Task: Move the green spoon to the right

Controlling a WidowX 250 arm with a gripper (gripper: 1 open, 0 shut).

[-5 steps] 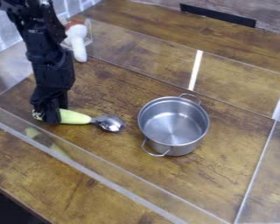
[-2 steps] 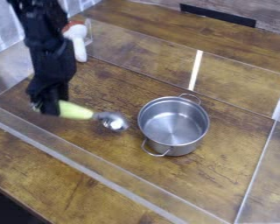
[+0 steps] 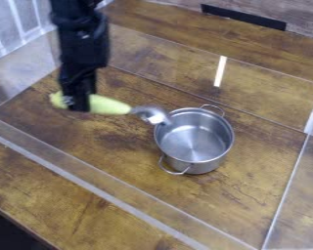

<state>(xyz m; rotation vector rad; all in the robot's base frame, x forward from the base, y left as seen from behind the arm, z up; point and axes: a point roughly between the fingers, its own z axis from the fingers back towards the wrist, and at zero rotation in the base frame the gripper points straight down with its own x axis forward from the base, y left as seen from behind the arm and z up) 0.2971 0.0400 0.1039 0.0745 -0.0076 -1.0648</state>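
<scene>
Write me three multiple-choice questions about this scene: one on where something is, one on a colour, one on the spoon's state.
1. Where does the spoon's metal bowl appear in the picture?
A) right beside the pot's rim
B) at the bottom edge
C) in the top right corner

2. What colour is the spoon's handle?
A) red
B) yellow-green
C) blue

3. How is the spoon at this moment?
A) lying inside the pot
B) snapped in two
C) held up by the robot's jaws

Key:
1 A: the spoon has its shiny end next to the far left part of the steel pot's rim in this view.
2 B: the handle shows bright yellow-green.
3 C: the dark jaws are at the handle, and the spoon appears raised above the wooden table.
</scene>
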